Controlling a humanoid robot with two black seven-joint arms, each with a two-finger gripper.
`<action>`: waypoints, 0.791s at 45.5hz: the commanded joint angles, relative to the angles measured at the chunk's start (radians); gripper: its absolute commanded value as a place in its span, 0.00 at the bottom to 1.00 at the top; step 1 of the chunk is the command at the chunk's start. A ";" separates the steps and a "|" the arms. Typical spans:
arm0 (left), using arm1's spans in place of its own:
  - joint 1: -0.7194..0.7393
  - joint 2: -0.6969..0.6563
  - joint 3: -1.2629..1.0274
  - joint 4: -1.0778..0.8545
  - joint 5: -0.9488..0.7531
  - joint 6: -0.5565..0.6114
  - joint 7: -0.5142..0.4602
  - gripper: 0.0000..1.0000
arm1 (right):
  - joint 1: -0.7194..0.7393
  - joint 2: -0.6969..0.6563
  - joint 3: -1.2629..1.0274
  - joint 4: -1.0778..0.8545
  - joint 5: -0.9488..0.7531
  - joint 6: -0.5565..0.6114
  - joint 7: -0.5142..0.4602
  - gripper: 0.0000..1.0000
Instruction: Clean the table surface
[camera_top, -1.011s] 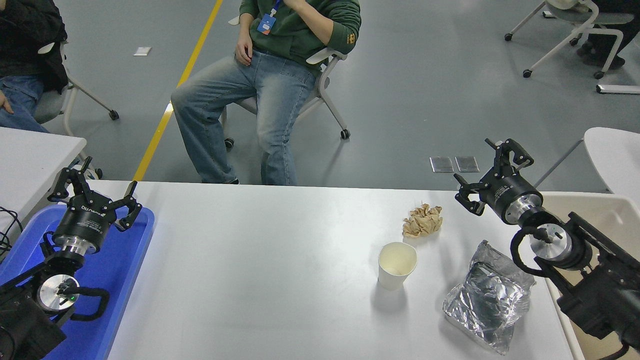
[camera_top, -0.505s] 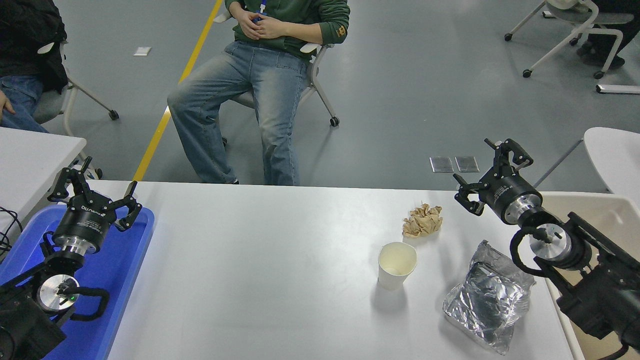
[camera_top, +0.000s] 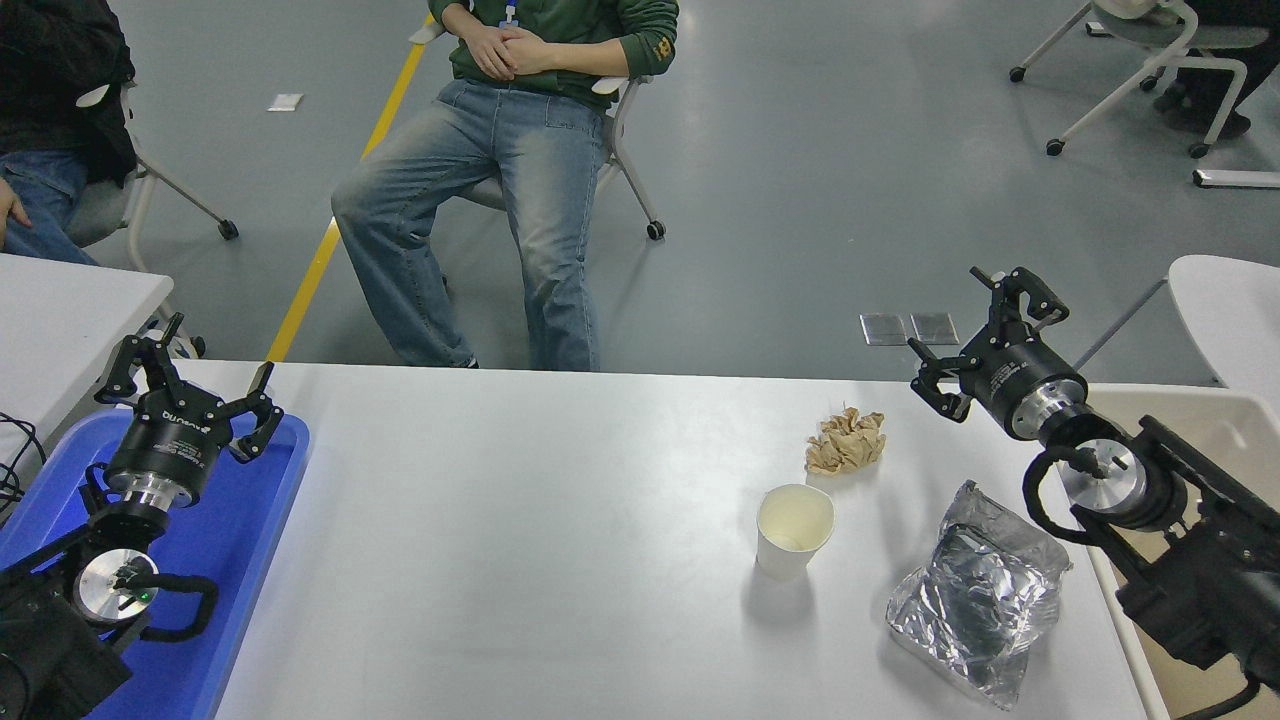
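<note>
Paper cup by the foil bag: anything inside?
The paper cup stands upright and open on the table surface; its pale inner wall shows nothing inside. The near wall hides part of the bottom.

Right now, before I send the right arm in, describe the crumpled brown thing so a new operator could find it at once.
Look at the right half of the table surface, toward its far edge. Three bits of litter sit there: a white paper cup, a silver foil bag and the crumpled brown paper wad. The wad lies farthest back, just behind the cup, and is the only tan, balled-up one.
</note>
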 joint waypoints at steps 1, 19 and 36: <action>0.000 0.001 0.000 0.000 0.000 0.000 0.000 1.00 | 0.009 -0.001 0.003 -0.004 -0.004 0.003 0.002 1.00; 0.000 0.001 0.000 0.000 0.000 0.000 0.000 1.00 | 0.007 -0.006 -0.014 -0.026 -0.004 -0.005 0.142 1.00; 0.000 0.001 0.000 0.000 0.000 0.000 0.000 1.00 | 0.052 -0.010 -0.202 -0.020 0.004 -0.011 0.140 1.00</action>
